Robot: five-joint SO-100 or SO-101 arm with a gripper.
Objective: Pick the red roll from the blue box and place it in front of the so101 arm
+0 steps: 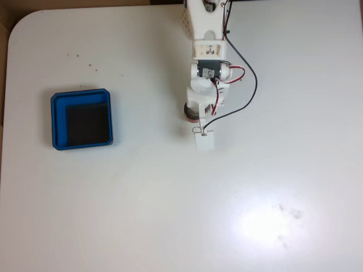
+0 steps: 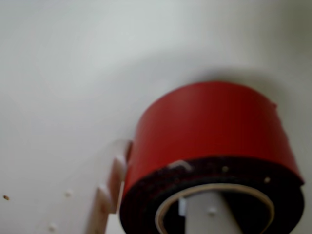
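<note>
The red roll (image 2: 209,126) is close up in the wrist view, red side up and dark end face toward the camera. My gripper (image 2: 156,204) is shut on it, one white finger (image 2: 207,217) through the pale core hole and the other finger (image 2: 109,190) against its outer left side. In the fixed view the roll (image 1: 190,113) peeks out at the left of the so101 arm (image 1: 207,54), under the gripper (image 1: 194,118), near the arm's lower end. The blue box (image 1: 81,94) lies far to the left with only its black floor showing.
The white table (image 1: 170,215) stretches wide below and to the right of the arm. A small white square piece (image 1: 205,141) hangs at the arm's lower end. A red and a black wire (image 1: 249,73) loop along the arm's right side.
</note>
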